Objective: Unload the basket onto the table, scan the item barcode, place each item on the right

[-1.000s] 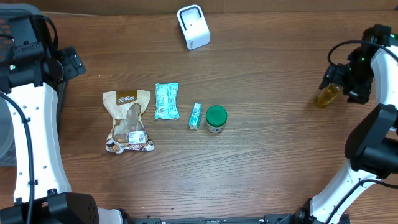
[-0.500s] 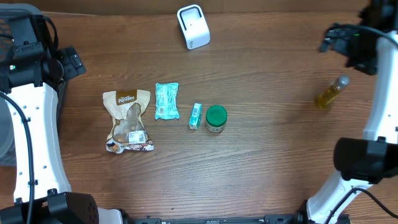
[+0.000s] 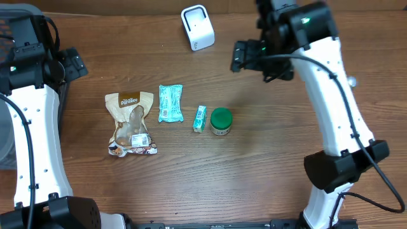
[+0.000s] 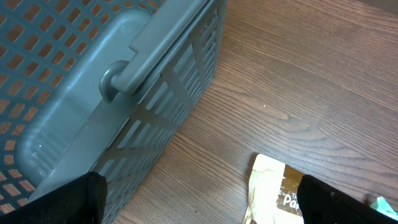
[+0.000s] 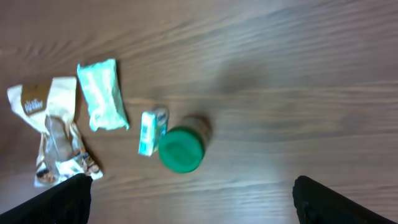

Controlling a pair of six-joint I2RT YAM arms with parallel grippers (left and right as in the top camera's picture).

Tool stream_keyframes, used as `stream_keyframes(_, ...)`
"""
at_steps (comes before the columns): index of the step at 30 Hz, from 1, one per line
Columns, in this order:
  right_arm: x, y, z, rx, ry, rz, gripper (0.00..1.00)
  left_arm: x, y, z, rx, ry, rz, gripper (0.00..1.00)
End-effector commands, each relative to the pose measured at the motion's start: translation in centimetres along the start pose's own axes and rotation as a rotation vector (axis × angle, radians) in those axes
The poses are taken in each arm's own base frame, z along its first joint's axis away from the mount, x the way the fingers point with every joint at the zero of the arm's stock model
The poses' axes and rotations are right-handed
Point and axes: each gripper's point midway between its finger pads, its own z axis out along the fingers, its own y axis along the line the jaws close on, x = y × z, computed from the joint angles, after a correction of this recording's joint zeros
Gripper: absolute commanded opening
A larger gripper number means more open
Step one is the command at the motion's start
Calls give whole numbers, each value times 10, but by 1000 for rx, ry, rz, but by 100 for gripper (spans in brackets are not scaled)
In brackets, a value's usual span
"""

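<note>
1. Four items lie in a row on the wooden table (image 3: pixel 273 165). From the robot's left they are a brown snack pouch (image 3: pixel 131 123), a teal packet (image 3: pixel 170 103), a small box (image 3: pixel 200 118) and a green-lidded jar (image 3: pixel 220 121). The box and jar are just beside each other. Nothing grips any of them.
2. The white scanner (image 3: pixel 198 27) stands near the table's far edge, well apart from the row. It shows only in the overhead view.
3. The right gripper (image 5: pixel 193 205) hangs above the table between the scanner and the jar. Its fingers are spread wide, they hold nothing and they touch nothing.
4. The right wrist view looks down on all four items, but the picture is blurred. No print or barcode can be read on the jar (image 5: pixel 181 148), the box (image 5: pixel 151 131) or the packet.
5. The left gripper (image 4: pixel 199 205) is at the table's left side, fully spread and empty.
6. Only the left wrist view shows a grey slatted basket (image 4: pixel 93 93) clearly. A corner of the pouch (image 4: pixel 273 190) is cut off at the lower edge of that view.
7. In the overhead view, a small pale object (image 3: pixel 351 81) peeks out beside the right arm. It is the top of a yellow bottle.
</note>
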Motion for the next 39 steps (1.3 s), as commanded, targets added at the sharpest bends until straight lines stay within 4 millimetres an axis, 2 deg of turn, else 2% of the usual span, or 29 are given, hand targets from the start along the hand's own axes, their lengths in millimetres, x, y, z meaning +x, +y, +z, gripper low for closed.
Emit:
stream_keyframes(1,10,5,19,56,31,37,100,-4,2,-1,-1,-10,-5,100)
stream_keyframes(5,16,15,41,53,55,21,100,-4,2,-1,-1,-10,-5,100)
stream_keyframes(15,37,14,98,27,164,32,100,-4,2,-1,-1,-10,-5,99)
stream_keyframes(20,44,14,120,12,189,79,100,-4,2,-1,-1,-11,-4,100)
stream_keyframes(23,53,11,137,27,207,130,100,-4,2,-1,0,-11,-5,100)
stream_keyframes(27,69,17,167,24,214,94,100,-4,2,-1,-1,-11,-5,100)
stream_keyframes(31,77,26,177,11,207,63,100,-4,2,-1,0,-11,-5,100)
stream_keyframes(39,69,36,179,-22,167,50,100,-4,2,-1,-1,-11,-5,100)
